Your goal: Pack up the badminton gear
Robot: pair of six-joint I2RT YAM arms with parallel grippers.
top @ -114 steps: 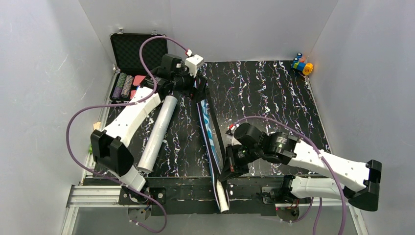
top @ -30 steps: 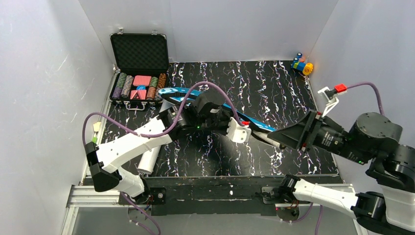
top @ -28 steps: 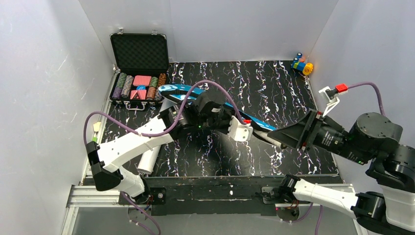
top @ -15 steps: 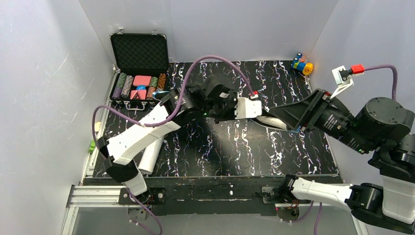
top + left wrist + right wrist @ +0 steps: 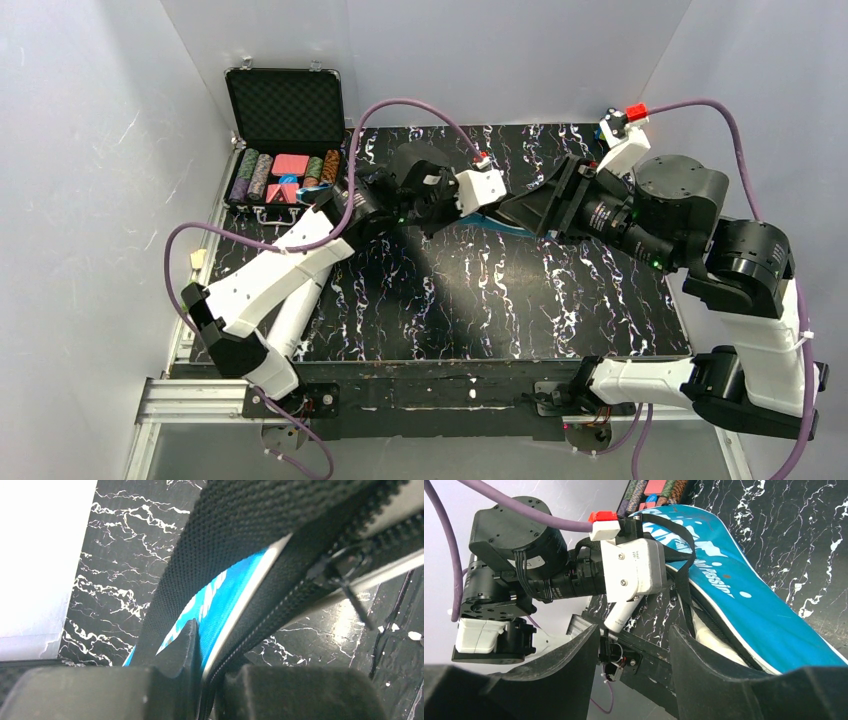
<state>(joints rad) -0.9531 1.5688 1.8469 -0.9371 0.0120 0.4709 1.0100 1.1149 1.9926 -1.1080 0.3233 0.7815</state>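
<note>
The left pincer (image 5: 207,677) is clamping the bag (image 5: 749,600) by its zip edge, at the back middle of the tabletop (image 5: 520,300). The right pincer (image 5: 636,640) is standing apart and empty, facing the bag just ahead. The bag's length is apparently running leftward between the arms. The near tabletop is offering room, and the tube (image 5: 298,325) is lying under the left arm.

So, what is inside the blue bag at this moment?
Through the open zipper of the blue bag, a white object shows inside; I cannot tell what it is. The blue cover hides the rest of the contents.
</note>
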